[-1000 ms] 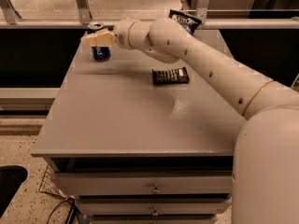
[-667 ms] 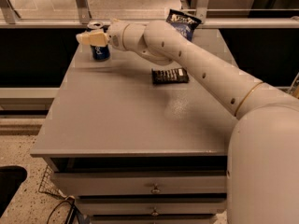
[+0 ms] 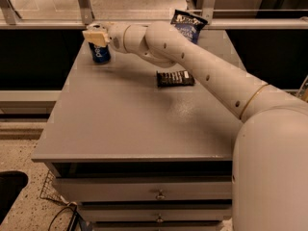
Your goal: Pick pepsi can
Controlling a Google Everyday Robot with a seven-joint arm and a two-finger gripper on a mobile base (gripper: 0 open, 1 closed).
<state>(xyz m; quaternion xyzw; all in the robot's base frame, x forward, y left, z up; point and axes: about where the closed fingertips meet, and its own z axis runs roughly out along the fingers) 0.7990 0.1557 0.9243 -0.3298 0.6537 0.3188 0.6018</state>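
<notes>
Gripper (image 3: 96,34) is sitting at the top of the pepsi can (image 3: 100,53), apparently touching it. Can is standing upright at the table's (image 3: 125,129) far-left corner. Cannot tell whether the grip is closed.

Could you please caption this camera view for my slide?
Gripper at the pepsi can on the far-left corner of the table.

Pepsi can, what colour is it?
The pepsi can is blue with white lettering, camera view; the gripper is at its top.
</notes>
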